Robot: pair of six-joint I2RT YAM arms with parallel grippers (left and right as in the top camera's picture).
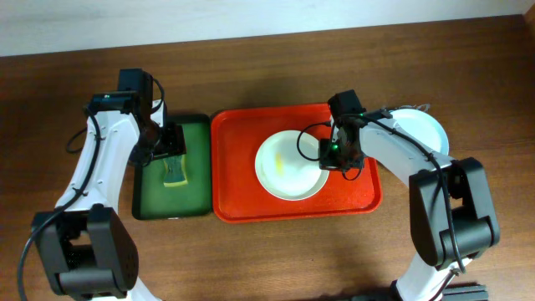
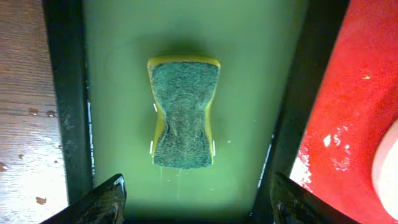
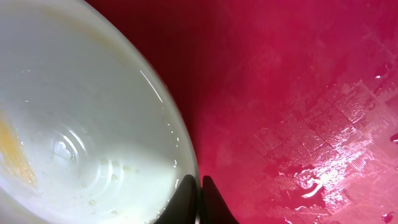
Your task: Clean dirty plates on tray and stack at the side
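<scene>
A pale plate (image 1: pixel 288 165) with a yellowish smear lies on the red tray (image 1: pixel 242 192). My right gripper (image 1: pixel 334 156) is shut on this plate's right rim. In the right wrist view its fingertips (image 3: pixel 199 186) pinch the rim of the plate (image 3: pixel 81 112) over the wet tray floor (image 3: pixel 298 93). A second pale plate (image 1: pixel 420 127) lies on the table to the right of the tray, partly hidden by my right arm. I see no third plate apart from these. My left gripper (image 1: pixel 171 144) is open and empty, its fingers (image 2: pixel 196 202) apart just short of a sponge.
A smaller dark green tray (image 1: pixel 196 196) stands left of the red tray. It holds a yellow sponge with a green scrub face (image 2: pixel 183 112), also seen from overhead (image 1: pixel 175 173). Water drops lie on the wood to its left (image 2: pixel 31 124).
</scene>
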